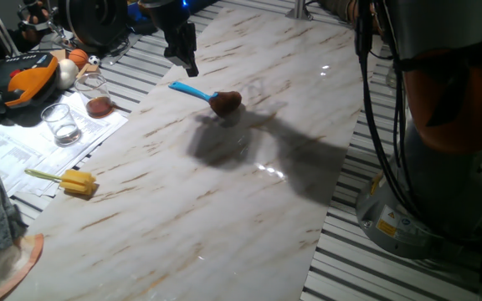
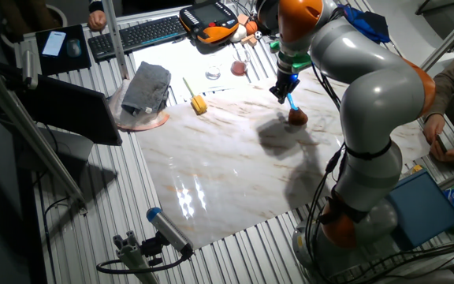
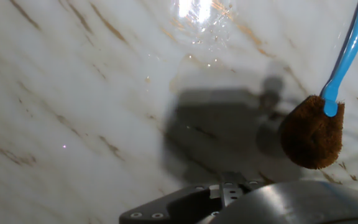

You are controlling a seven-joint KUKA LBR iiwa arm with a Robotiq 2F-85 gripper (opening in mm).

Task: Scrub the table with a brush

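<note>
Two fixed views show the whole marble table [image 1: 224, 209] and the gripper [image 1: 182, 52] above it; whether its jaws are open cannot be told. Hand view shows only the brush [image 3: 316, 127], lying on the table well below the gripper, untouched

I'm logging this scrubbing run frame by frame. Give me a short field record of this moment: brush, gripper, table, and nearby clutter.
brush: lying on the table, blue handle and round brown head
gripper: above the handle end of the brush, not holding it; fingers not clear enough to tell open or shut
table: white marble-patterned slab with tan streaks, glare spots and the arm's shadow on it
clutter: yellow sponge on a stick at the slab's edge, empty glass on papers, grey cloth
task state: scrubbing not under way
</note>
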